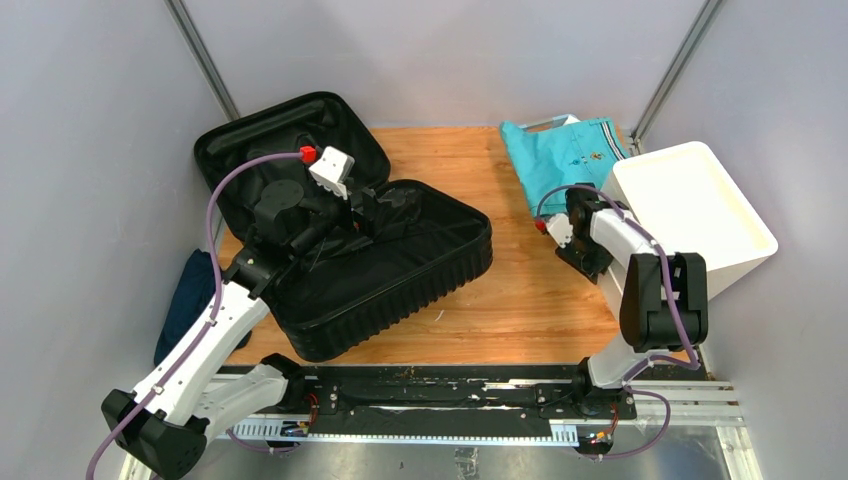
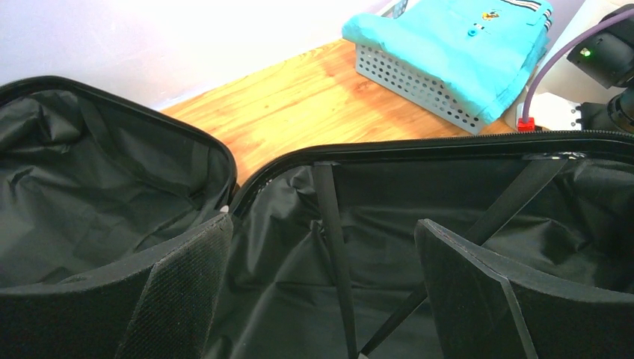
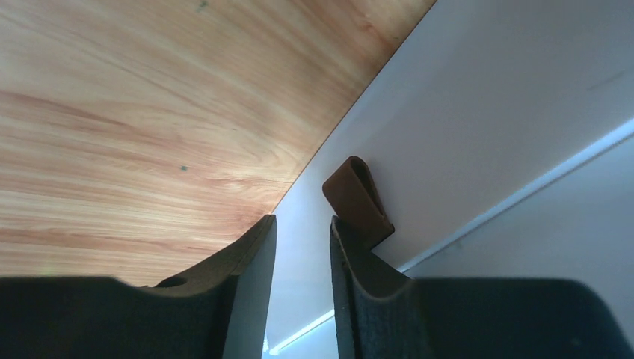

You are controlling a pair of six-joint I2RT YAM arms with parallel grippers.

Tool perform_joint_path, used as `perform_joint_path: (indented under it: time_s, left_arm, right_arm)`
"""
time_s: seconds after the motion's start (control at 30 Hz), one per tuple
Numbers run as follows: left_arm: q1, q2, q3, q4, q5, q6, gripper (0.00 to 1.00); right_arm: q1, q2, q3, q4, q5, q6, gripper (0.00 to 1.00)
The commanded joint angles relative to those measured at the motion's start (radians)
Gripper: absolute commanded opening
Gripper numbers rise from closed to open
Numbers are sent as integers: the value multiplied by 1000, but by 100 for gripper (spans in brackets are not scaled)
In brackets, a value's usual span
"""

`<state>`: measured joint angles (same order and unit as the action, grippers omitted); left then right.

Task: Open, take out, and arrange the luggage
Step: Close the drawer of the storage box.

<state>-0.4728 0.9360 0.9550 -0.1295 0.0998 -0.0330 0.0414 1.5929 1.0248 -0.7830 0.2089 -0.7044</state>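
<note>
top view: suitcase point(image 1: 420, 288) lies open at 9 o'clock on table point(image 1: 520, 300). left claw point(image 1: 368, 206) wide open above its black lining. right claw point(image 1: 560, 232) at 3 o'clock against white drawer unit point(image 1: 700, 205), jaws narrow, nothing between; brown tab point(image 3: 357, 196) just beside one fingertip.

Robot lab test cell: plain grey panel walls point(image 1: 90, 150) on aluminium posts point(image 1: 205, 60), wood tabletop point(image 1: 520, 300), two arms point(image 1: 215, 330) bolted to a metal rail point(image 1: 440, 400) at its near edge, exposed purple cabling point(image 1: 215, 210).
</note>
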Motion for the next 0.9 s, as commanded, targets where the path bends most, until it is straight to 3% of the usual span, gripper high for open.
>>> perform_joint_path:
  time_s: [0.0,0.17,0.43,0.57,0.67,0.8,0.87]
  left_arm:
    - [-1,-3,11,2,-12,19,100]
    - [-1,3,25,2,-9,18,100]
    - [-1,29,107,-9,5,15,100]
    - [-1,51,195,-28,-6,4,100]
    - [1,77,294,-75,-21,-10,100]
    - [28,116,435,-153,2,-69,100]
    - [52,136,511,-186,32,-109,100]
  right_arm:
    - [-32,3,-1,42,117,-60,37]
    - [-34,-8,47,-14,53,-74,38]
    - [-34,-96,377,-369,-483,-120,38]
    - [-34,-119,579,-430,-644,-201,40]
    - [-34,-121,727,-395,-675,-208,55]
    - [-34,-111,903,-289,-701,-109,88]
    - [-68,-114,966,-219,-736,-49,99]
